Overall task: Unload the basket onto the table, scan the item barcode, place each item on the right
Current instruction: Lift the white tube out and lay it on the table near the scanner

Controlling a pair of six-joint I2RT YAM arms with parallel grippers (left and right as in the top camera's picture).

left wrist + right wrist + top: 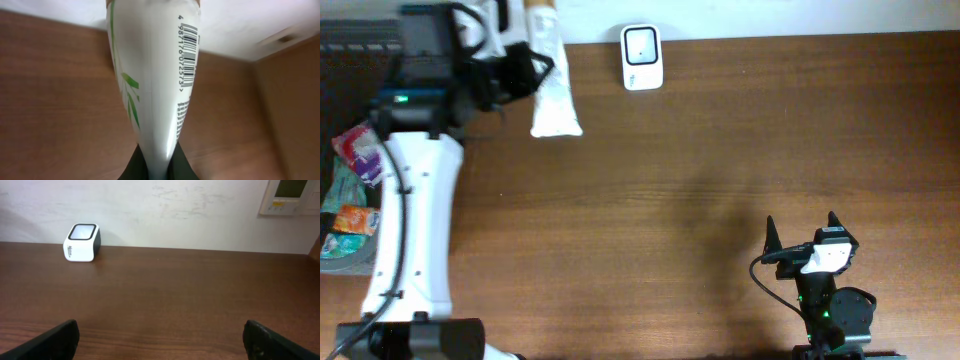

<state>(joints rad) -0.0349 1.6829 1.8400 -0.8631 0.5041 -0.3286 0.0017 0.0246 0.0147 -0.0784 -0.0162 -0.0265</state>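
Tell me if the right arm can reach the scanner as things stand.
Probably yes. The right gripper is open and empty, and only bare table lies between it and the scanner. The left gripper, shut on the tube, sits left of the scanner, off that path. The stretch looks long.

The overhead camera looks straight down on the bench [720, 150] from well above, with the far wall [800, 18] along its top edge. The left wrist camera looks out along its end effector [159, 167], so near the white tube [150, 75] that the tube fills the middle; overhead shows the same tube. The right wrist camera sits low over the bench facing that wall, and shares the white scanner [82, 242] with overhead.
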